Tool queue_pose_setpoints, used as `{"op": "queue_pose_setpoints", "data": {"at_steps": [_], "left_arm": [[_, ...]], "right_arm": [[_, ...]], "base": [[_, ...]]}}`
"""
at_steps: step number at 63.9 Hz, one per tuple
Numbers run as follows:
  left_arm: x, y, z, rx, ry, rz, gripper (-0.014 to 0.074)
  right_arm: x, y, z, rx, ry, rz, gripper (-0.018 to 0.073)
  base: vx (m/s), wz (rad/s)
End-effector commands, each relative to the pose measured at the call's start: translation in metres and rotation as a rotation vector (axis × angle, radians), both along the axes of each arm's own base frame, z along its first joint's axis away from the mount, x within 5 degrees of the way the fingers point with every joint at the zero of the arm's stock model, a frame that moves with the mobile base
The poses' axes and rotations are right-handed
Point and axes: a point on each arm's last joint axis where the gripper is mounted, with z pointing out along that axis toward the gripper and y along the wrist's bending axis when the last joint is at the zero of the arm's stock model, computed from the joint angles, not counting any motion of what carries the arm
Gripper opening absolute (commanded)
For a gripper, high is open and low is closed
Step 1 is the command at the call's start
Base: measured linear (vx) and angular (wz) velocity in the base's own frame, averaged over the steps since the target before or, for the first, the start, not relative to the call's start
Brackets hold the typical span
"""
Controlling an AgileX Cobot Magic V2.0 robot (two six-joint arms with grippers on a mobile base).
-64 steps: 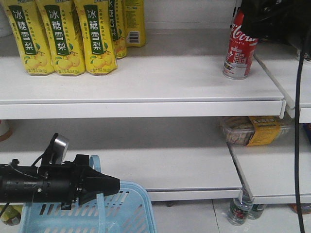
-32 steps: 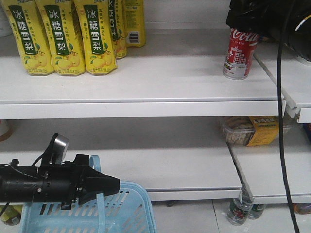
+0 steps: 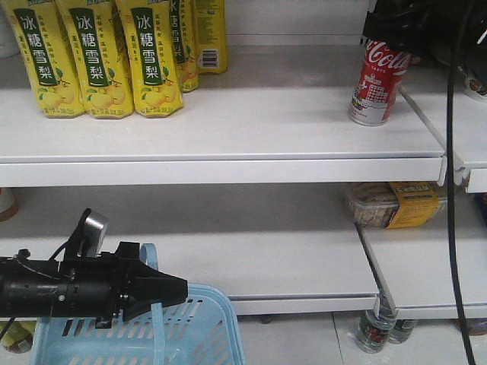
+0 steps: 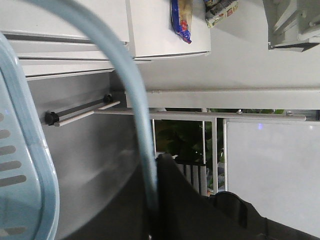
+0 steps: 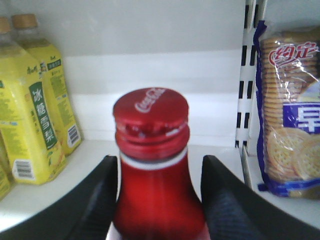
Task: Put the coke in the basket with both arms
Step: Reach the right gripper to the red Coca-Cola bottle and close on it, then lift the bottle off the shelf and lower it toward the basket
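Yellow bottles [image 3: 89, 57] each carry a dark green label with the white Chinese characters 冰糖雪梨 running downward, and one bottle turned sideways shows a barcode whose digits are too small to read. The coke [image 3: 377, 84] has white Coca-Cola script on red, only partly visible in the front view, and the same script in small white letters on its red cap [image 5: 150, 106]. A biscuit pack [image 5: 289, 120] bears red Chinese characters at its top and a large white one on blue, both cut off, while a box [image 3: 392, 204] has a yellow label with print too small to read.
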Motion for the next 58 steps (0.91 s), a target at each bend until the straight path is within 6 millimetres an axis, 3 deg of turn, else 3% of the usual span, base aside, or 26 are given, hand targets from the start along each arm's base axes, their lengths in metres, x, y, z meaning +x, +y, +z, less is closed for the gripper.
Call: {"op": "queue_pose_setpoints", "data": {"at_steps": [1, 31, 48, 58], "left_arm": [[0.003, -0.004, 0.02, -0.091, -0.062, 0.005, -0.0006], [0.003, -0.004, 0.02, -0.091, -0.062, 0.005, -0.0006], [0.003, -0.004, 0.02, -0.091, -0.062, 0.005, -0.0006], [0.003, -0.004, 0.02, -0.091, -0.062, 0.005, -0.0006]], "right_arm": [[-0.019, -0.005, 0.03, 0.021, -0.104, -0.002, -0.001], [-0.088, -0.013, 0.066, -0.029, -0.125, 0.038, -0.001], [-0.137, 0.012, 0.077, -0.042, -0.117, 0.234, -0.0006], [-0.154, 0.029, 0.067, -0.06, -0.014, 0.367, -0.0005]], "base": [[0.0, 0.0], [0.0, 0.0], [0.0, 0.0], [0.0, 0.0]]}}
